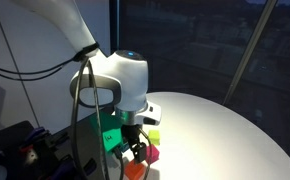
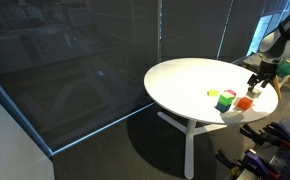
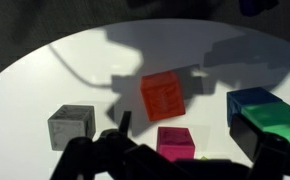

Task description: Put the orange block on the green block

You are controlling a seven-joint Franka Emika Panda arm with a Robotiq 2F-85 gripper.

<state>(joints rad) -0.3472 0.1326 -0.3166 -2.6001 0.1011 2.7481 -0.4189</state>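
A dark glazed wall (image 2: 75,60) is running round the room behind a round white table (image 2: 185,80) that is standing on a white pedestal. The white arm (image 1: 120,75) is bending down over the table's edge with its wrist pointing at the tabletop. The gripper (image 1: 135,148) is hanging just above a cluster of small blocks. In the wrist view its dark fingers (image 3: 100,155) are standing wide apart with nothing between them, and they are not touching any block.

The green block (image 3: 270,120), which has a dark blue block under it, is sitting by one finger. The orange block (image 3: 164,95) is resting on the table, clear of the green block and of the fingers. A magenta block (image 3: 174,142) is lying nearer the gripper, and a grey block (image 3: 71,124) is standing off to the other side. In an exterior view the orange block (image 2: 245,103) is lying near the green block (image 2: 226,100), close to the table's rim.
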